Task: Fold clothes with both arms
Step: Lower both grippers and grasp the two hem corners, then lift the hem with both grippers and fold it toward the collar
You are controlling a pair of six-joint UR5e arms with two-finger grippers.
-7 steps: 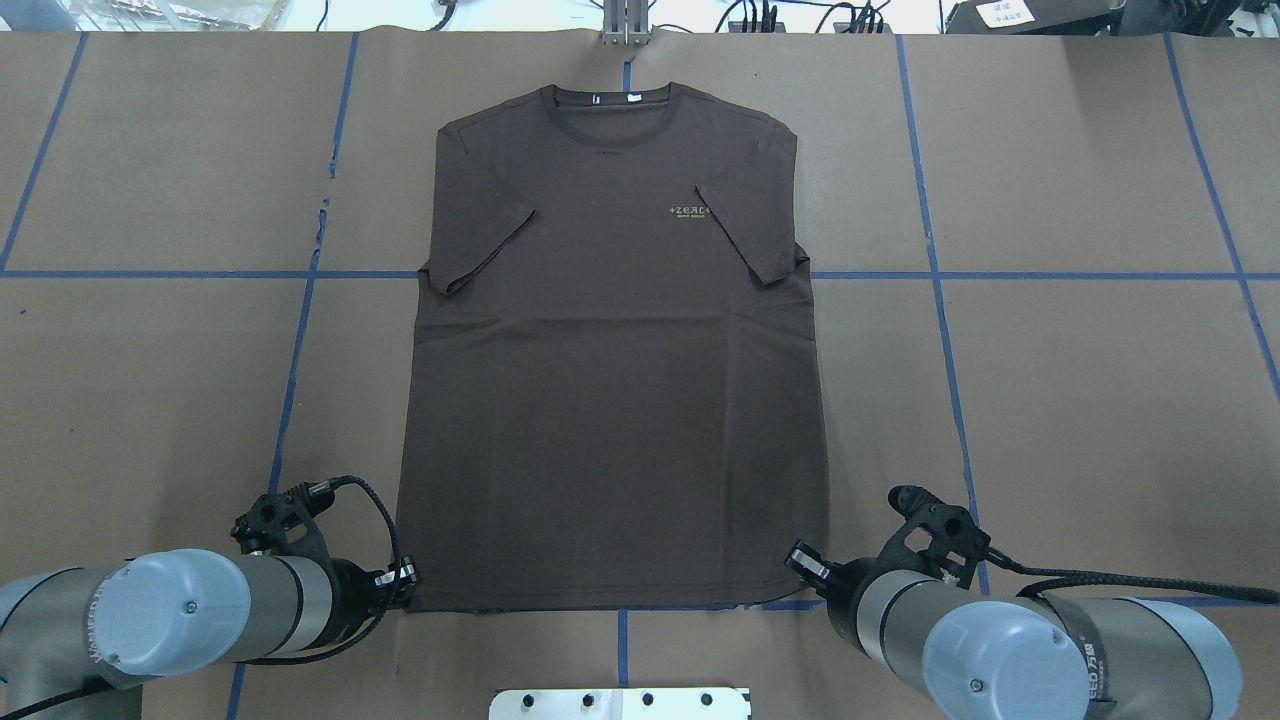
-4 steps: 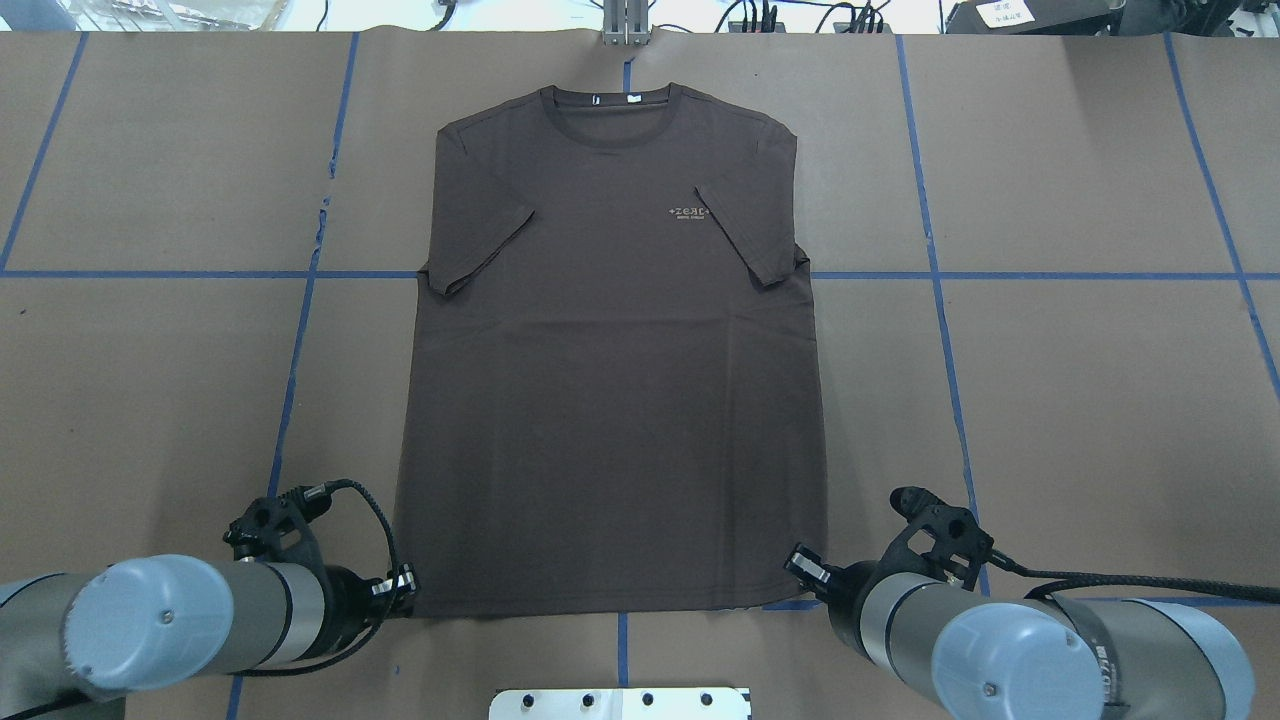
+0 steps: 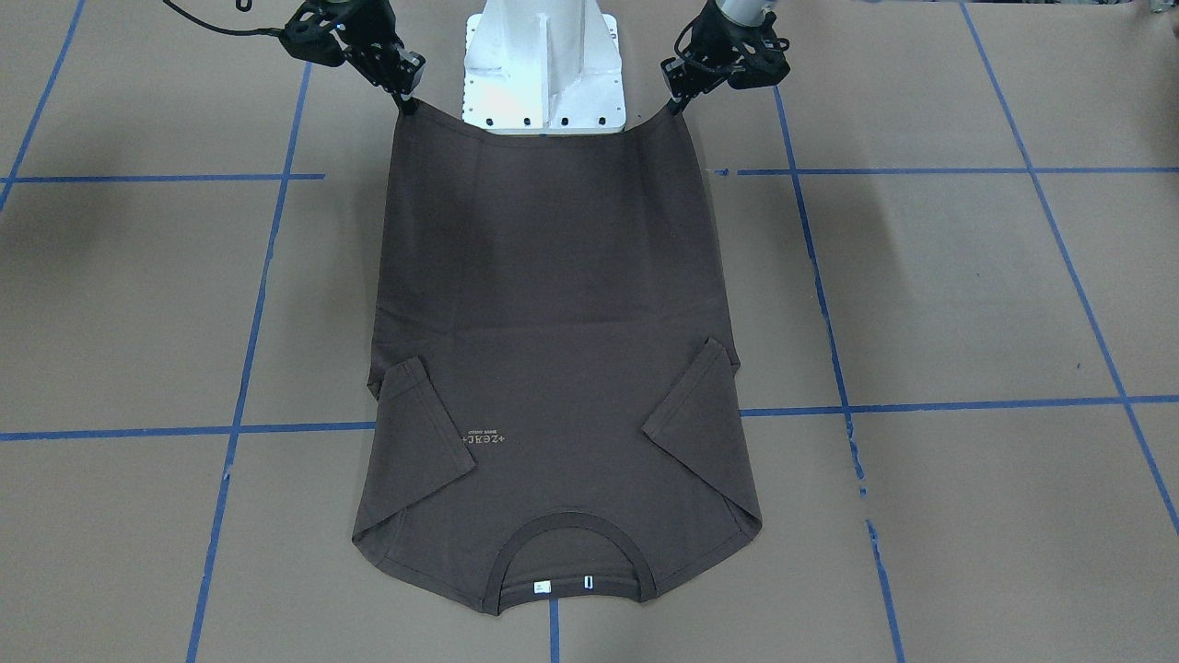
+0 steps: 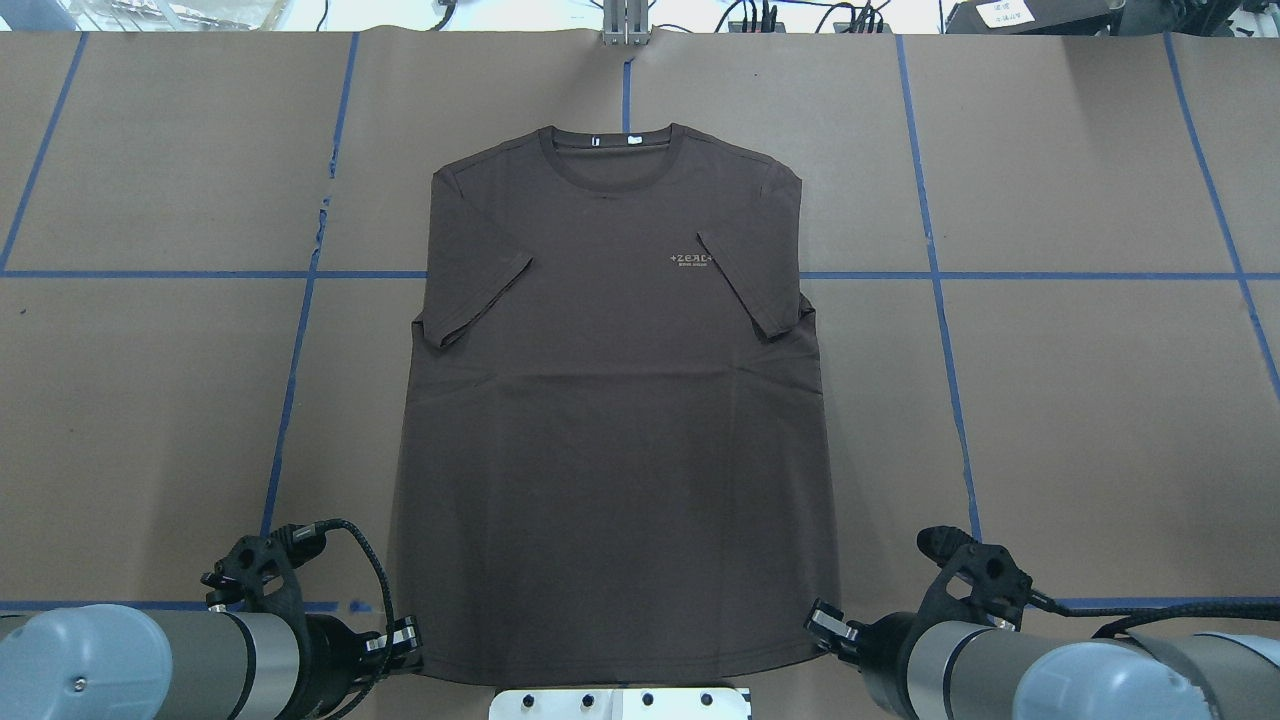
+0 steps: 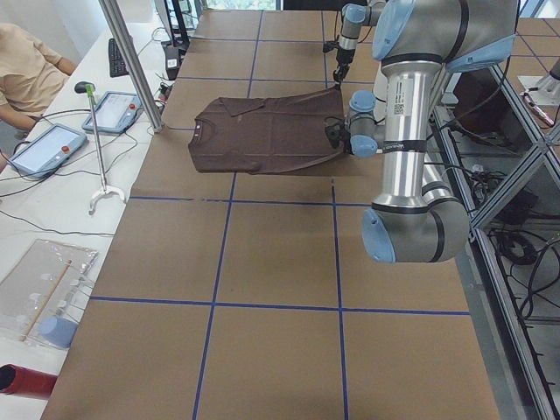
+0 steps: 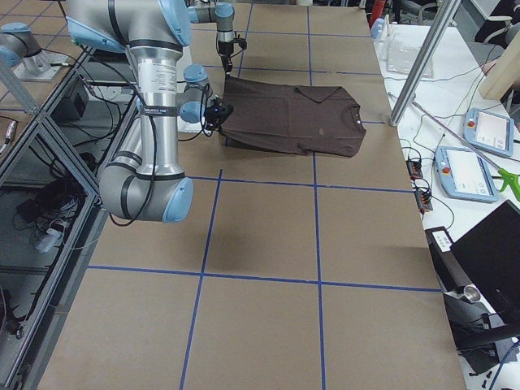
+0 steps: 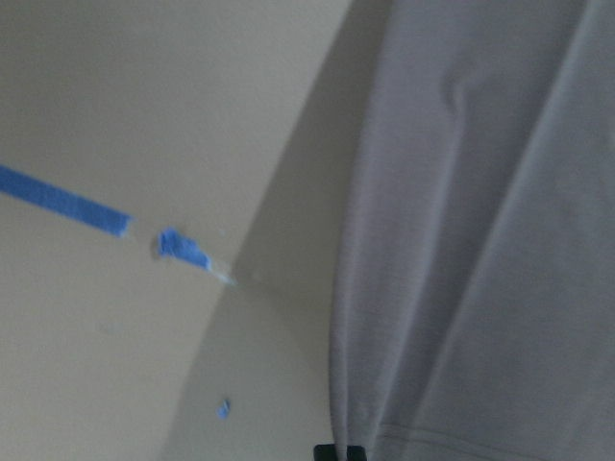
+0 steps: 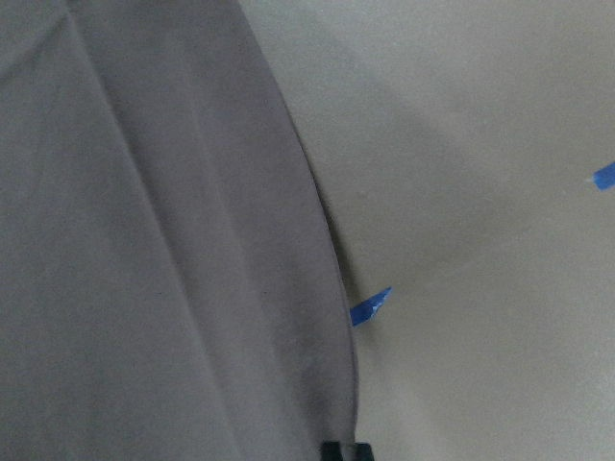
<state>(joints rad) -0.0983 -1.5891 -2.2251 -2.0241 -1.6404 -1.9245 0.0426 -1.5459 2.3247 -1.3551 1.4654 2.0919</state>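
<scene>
Now: hem corners gripped, shirt spread flat

Brown-papered table, gridded with blue tape, fills the overhead view. Dark brown T-shirt lies at frame centre, front up, sleeves folded inward, collar toward the top edge. The left arm enters lower left, the right arm lower right. The left gripper and right gripper each clamp a hem corner, raised off the table. Pale lettering sits right of centre; white tags show inside the collar

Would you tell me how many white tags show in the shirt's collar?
2. Both sit inside the collar of the shirt: one tag toward the robot's right, the other toward its left. None seems hidden.
</scene>
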